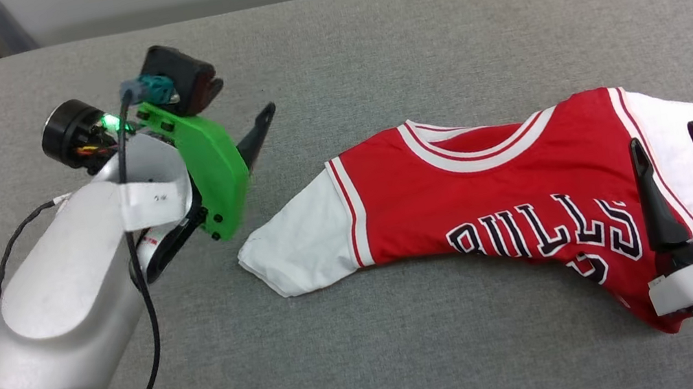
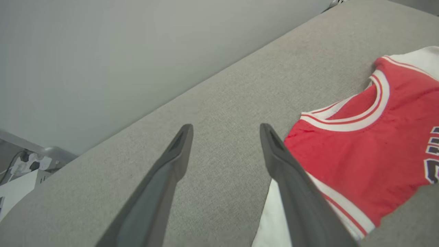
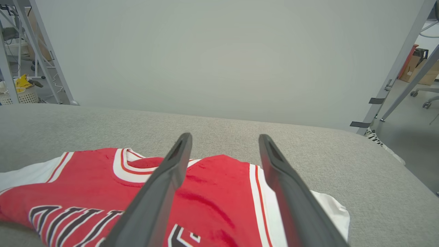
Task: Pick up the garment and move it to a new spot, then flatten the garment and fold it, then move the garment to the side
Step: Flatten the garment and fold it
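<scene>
A: How are the claws set?

B: Both are spread wide and nothing is gripped. The right claw (image 1: 665, 135) is poised at the near right, over the right shoulder seam of the red, white-sleeved jersey-style garment (image 1: 493, 199). Whether cloth is touched cannot be told. The left claw (image 2: 226, 127) hangs over bare surface just left of the garment's left white sleeve (image 1: 299, 244).

A: Where is the garment lying?

B: It is laid front-up on the right half of the grey fabric-covered tabletop (image 1: 365, 45), bent in a curve. The striped collar (image 1: 473, 162) is turned to the far side and the lower body is bunched at the near right.

A: How is it expected to handle?

B: It is judged light, soft and limp, so sagging is to be expected once it is lifted. A hold at each shoulder, beside the sleeve seams, would probably let it hang evenly.

A: What is gained from each view?

B: The whole outline and the black lettering are given by the head view, where one left finger is hidden behind a green plastic bracket (image 1: 213, 167). Both left fingers, parted, are shown in the left wrist view. In the right wrist view the shoulder and its striped seam are seen between that claw's parted fingers.
</scene>
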Controlling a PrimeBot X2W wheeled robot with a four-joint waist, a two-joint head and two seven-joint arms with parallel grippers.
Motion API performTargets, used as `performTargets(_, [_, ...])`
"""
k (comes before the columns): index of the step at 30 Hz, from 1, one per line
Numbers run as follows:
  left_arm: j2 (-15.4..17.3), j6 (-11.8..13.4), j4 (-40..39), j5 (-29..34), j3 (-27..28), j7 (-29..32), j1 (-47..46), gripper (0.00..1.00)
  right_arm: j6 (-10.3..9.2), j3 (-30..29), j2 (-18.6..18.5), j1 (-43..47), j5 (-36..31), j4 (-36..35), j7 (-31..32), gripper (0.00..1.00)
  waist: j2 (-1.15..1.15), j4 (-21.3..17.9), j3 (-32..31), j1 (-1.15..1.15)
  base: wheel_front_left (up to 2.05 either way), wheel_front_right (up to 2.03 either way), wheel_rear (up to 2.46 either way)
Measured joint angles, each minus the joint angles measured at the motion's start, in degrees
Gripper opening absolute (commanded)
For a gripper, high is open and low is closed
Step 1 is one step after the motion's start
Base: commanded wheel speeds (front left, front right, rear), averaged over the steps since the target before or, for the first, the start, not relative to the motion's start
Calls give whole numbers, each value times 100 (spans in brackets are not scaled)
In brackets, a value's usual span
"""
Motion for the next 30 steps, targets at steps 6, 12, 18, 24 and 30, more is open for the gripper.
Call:
performTargets(6, [367,-1,-8,-962,-1154,1469,-457,100,0,4,74,-98,-56,-37,0,100,0,-139,238,0,0,0,0])
performTargets(12, [589,-2,120,-1525,-1961,2080,-598,100,0,0,81,-186,-100,-75,0,100,0,-255,460,0,0,0,0])
performTargets(18, [731,-2,343,-1729,-2577,2217,-706,100,0,-10,93,-260,-115,-102,0,100,0,-320,636,0,0,0,0])
performTargets(24, [749,-2,423,-1711,-2837,2069,-882,0,0,-10,111,-338,-115,-100,0,100,0,-327,705,0,0,0,0])
performTargets(30, [710,-2,502,-1711,-2951,1336,-1094,0,0,-43,113,-338,-130,-111,0,100,0,-310,642,0,0,0,0])
